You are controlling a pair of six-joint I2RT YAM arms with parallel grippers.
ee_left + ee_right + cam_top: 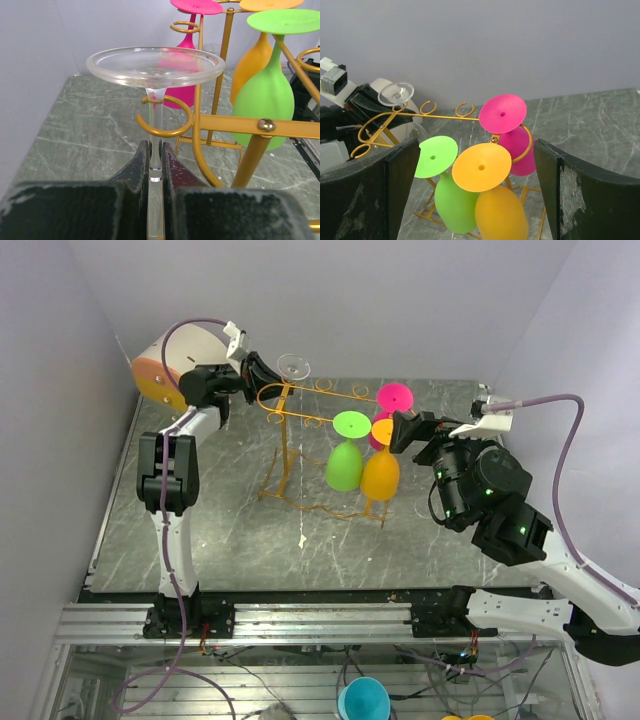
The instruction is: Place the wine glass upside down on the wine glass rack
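Facing foot-up, clear wine glass (156, 65) is pinched at stem between jaws of left gripper (156, 150), stem ringed by loop of golden-yellow wire rack (260, 127); right gripper (403, 430) is spread wide, nothing held.

The table (200, 530) is bare from the near edge up to the wavy base of the wine glass rack (284, 445), and along the left edge. The rack's right end is crowded by the hanging green glass (344, 465), orange glass (381, 475) and pink glass (394, 397). At its left end are the wine glass (293, 366), clamped in the left gripper (268, 373), and the cream drum (165, 365) filling the far left corner.
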